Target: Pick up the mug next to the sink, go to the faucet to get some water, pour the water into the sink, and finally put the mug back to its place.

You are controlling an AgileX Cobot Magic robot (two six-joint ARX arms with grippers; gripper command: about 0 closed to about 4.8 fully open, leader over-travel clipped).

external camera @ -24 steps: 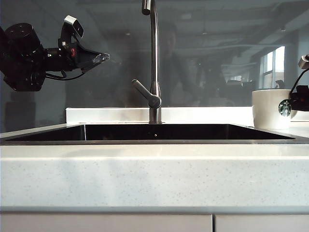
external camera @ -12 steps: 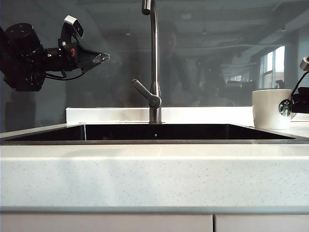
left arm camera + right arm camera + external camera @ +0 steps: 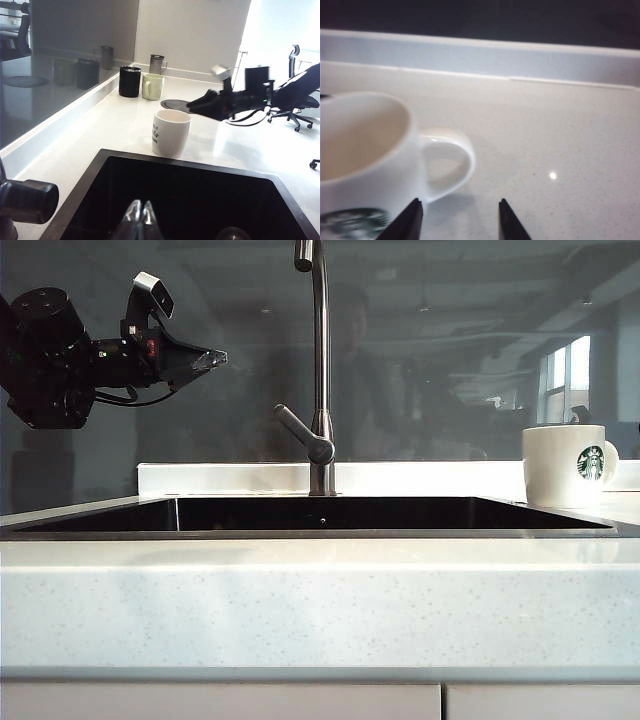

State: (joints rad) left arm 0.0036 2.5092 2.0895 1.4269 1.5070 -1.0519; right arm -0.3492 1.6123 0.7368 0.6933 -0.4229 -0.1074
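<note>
The white mug (image 3: pixel 565 466) with its green logo stands upright on the countertop just right of the sink (image 3: pixel 320 513); it also shows in the left wrist view (image 3: pixel 171 132). In the right wrist view the mug (image 3: pixel 365 160) is close, its loop handle (image 3: pixel 451 161) turned toward my right gripper (image 3: pixel 460 212). That gripper is open, with only bare counter between its fingers, and is a little short of the handle. It also shows beside the mug (image 3: pixel 196 104). My left gripper (image 3: pixel 210 359) hangs shut high above the sink's left end, its tips (image 3: pixel 141 210) over the dark basin. The faucet (image 3: pixel 320 370) rises behind the sink's middle.
Further along the counter stand a black mug (image 3: pixel 129 81), a pale green mug (image 3: pixel 152 86) and a steel mug (image 3: pixel 157 64), with a dark round disc (image 3: pixel 175 104) near them. A low backsplash (image 3: pixel 480 55) runs behind the counter. An office chair (image 3: pixel 295 107) is beyond it.
My right gripper has drawn back from the mug and left the exterior view to the right. The mug stays put on the counter. The left arm has not moved.
</note>
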